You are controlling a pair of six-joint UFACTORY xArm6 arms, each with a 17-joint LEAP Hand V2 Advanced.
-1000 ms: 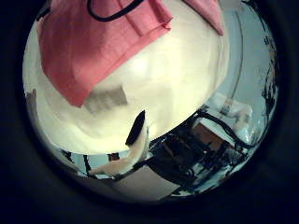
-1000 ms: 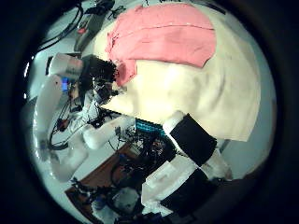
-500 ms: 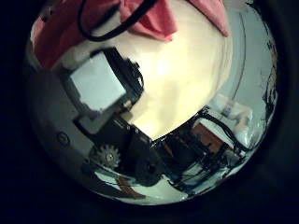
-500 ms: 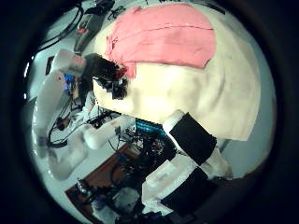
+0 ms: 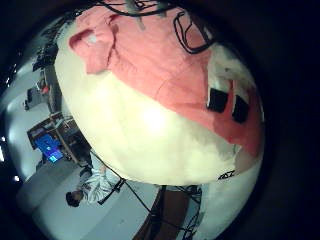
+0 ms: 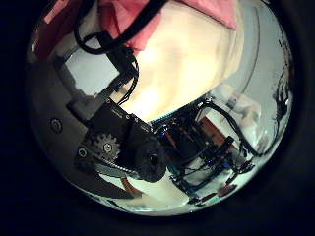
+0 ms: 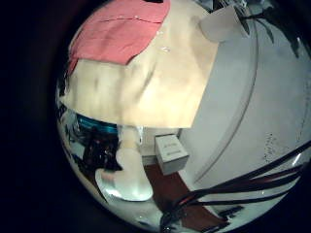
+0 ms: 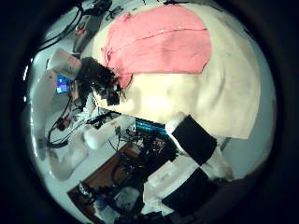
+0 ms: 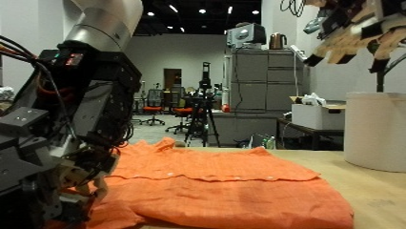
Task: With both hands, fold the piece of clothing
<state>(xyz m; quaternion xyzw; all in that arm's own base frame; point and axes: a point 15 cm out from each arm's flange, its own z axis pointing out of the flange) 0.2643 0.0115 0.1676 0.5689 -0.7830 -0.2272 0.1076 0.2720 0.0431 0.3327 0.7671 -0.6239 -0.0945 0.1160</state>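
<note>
Orange garment (image 9: 215,186) lying flat on the table (image 9: 381,205), long axis along the near edge; its near end is cut off. Left hand (image 9: 70,176) at the garment's end, fingers curled; whether they grip the cloth cannot be told. Right hand (image 9: 349,33) raised, fingers loosely spread, empty.

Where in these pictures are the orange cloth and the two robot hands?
orange cloth (image 9: 215,186), outside view, middle of the spread fabric.
left hand (image 9: 70,167), outside view, its fingers at the cloth's edge.
right hand (image 9: 355,29), outside view, its raised fingers.
</note>
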